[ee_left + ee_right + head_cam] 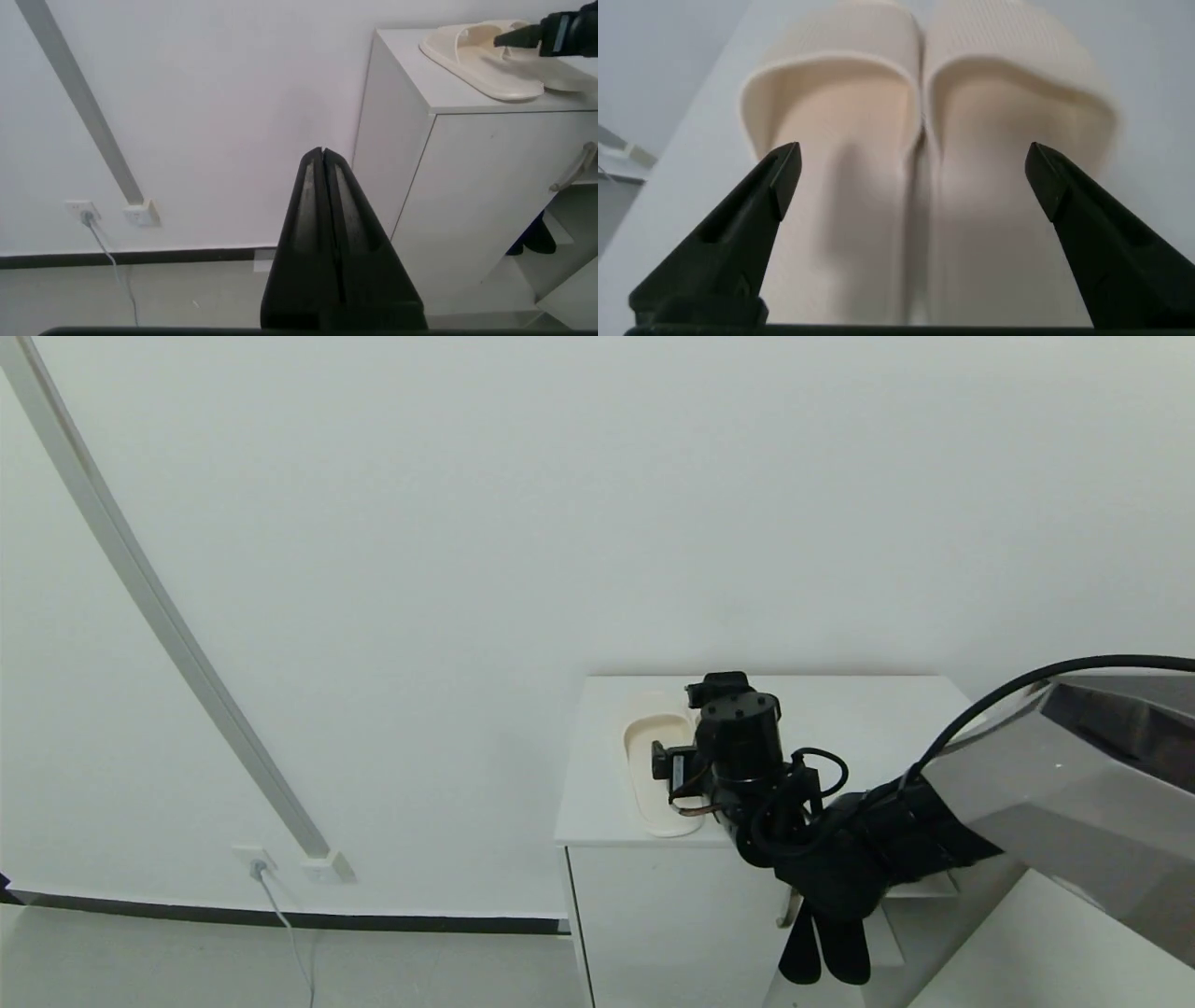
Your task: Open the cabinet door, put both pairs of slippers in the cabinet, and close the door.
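Observation:
A cream pair of slippers lies side by side on top of the white cabinet. My right gripper hangs open just above the pair, one finger over each slipper, touching neither. A dark pair of slippers shows inside the cabinet, on the right where it stands open. The left front panel carries a metal handle. My left gripper is shut on nothing, at about the height of the cabinet top, off to its left.
The cabinet stands against a white wall. A grey cable duct runs slanting down to wall sockets with a plugged-in cord. A white panel at the lower right looks like the open door. Bare floor lies left of the cabinet.

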You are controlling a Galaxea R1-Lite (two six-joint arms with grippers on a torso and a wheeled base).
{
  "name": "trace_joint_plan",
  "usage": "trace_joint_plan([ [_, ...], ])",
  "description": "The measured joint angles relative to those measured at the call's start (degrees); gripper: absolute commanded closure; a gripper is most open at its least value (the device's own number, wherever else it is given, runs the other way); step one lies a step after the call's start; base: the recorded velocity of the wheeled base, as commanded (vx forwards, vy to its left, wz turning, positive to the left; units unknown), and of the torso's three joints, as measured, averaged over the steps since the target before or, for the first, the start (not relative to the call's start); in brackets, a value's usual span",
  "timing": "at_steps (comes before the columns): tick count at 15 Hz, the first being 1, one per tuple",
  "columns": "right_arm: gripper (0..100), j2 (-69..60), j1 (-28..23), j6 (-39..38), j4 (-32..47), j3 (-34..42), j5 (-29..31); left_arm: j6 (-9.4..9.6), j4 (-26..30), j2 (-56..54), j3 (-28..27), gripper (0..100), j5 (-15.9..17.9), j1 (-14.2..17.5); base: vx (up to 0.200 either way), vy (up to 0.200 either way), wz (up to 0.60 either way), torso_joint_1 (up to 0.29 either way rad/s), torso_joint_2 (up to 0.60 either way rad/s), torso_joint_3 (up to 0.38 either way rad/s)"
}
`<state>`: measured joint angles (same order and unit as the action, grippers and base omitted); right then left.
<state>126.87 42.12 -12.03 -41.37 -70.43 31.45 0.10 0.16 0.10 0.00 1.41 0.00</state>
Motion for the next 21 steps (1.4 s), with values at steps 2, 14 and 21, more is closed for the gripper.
trace_joint_plan([
  [2,0,2.8,-1.2,0.8,0.1,-3.9,-0.1,-0.02,0.0,0.0,0.0,100,0.0,0.0,0.000,0.000,0.00,0.000,0.00,0.000],
  [14,100,14.1,-4.8,4.0,6.2,-23.3,-2.1,-0.10,0.0,0.0,0.0,100,0.0,0.0,0.000,0.000,0.00,0.000,0.00,0.000],
  [21,100,14.9,-4.8,4.2,6.2,-24.7,-2.0,-0.10,0.0,0.0,0.0,100,0.0,0.0,0.000,0.000,0.00,0.000,0.00,0.000],
])
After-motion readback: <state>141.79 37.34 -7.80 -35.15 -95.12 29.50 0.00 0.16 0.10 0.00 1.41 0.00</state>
